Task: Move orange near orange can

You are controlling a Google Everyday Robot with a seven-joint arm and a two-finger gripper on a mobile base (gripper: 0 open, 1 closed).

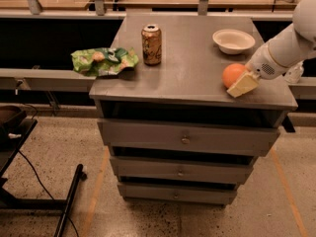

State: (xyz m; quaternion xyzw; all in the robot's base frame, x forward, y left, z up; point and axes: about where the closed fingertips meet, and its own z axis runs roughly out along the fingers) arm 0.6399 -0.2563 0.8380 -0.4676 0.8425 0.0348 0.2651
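The orange (231,74) sits on the grey cabinet top (190,68) near its front right corner. My gripper (242,84) reaches in from the right on a white arm and is right against the orange's right front side, low over the top. The orange can (151,44), brownish-gold with a silver rim, stands upright at the left middle of the top, well apart from the orange.
A white shallow bowl (233,40) sits at the back right, just behind the orange. A crumpled green snack bag (102,60) lies at the left edge beside the can. The cabinet has drawers (185,139) below. A dark stand (15,132) is at the lower left.
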